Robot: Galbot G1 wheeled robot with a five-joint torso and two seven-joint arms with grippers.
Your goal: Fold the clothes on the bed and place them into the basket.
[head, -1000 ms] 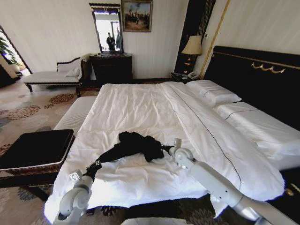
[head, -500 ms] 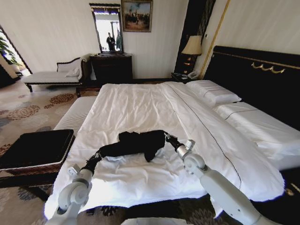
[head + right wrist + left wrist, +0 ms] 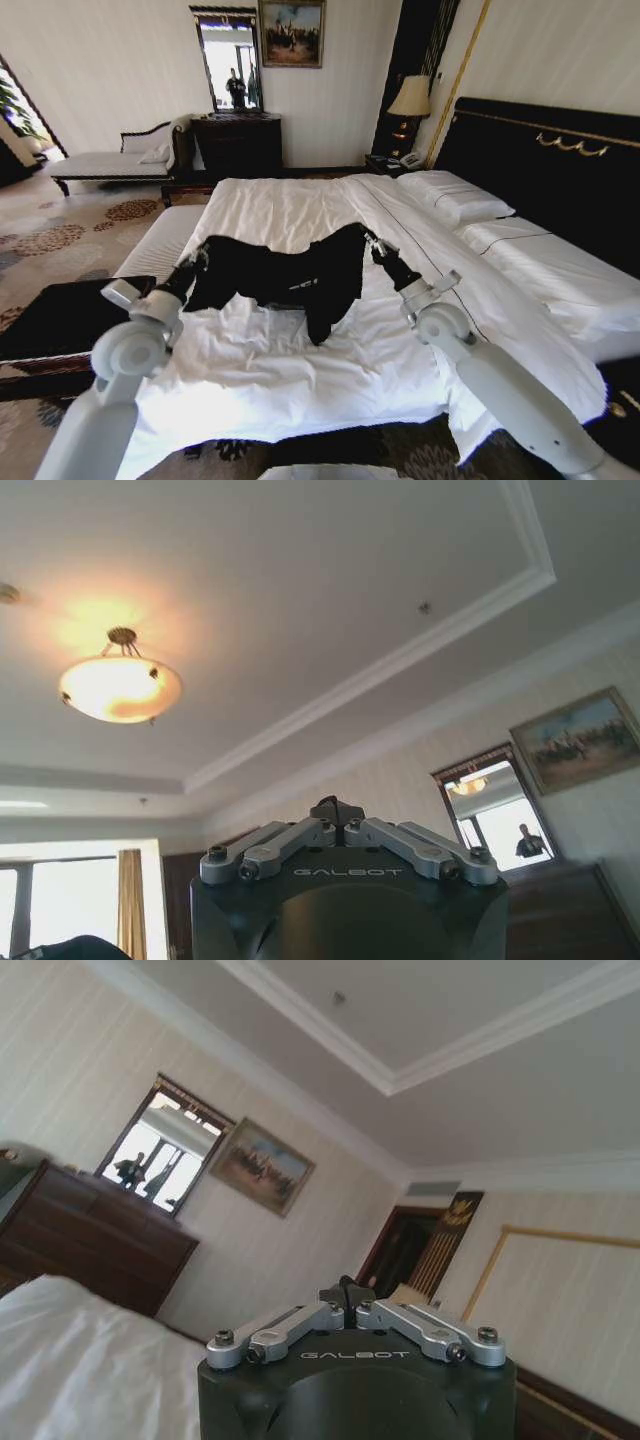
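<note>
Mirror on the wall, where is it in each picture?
Head view: the mirror hangs on the far wall above the dark dresser, beyond the T-shirt held up by the shut left gripper and right gripper.
Left wrist view: the mirror is on the wall above the dresser.
Right wrist view: the mirror is on the wall beyond the gripper.
Shared landmark: the framed painting beside it.

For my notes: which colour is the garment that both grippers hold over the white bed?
Black; the short-sleeved T-shirt shows best in the head view.
</note>
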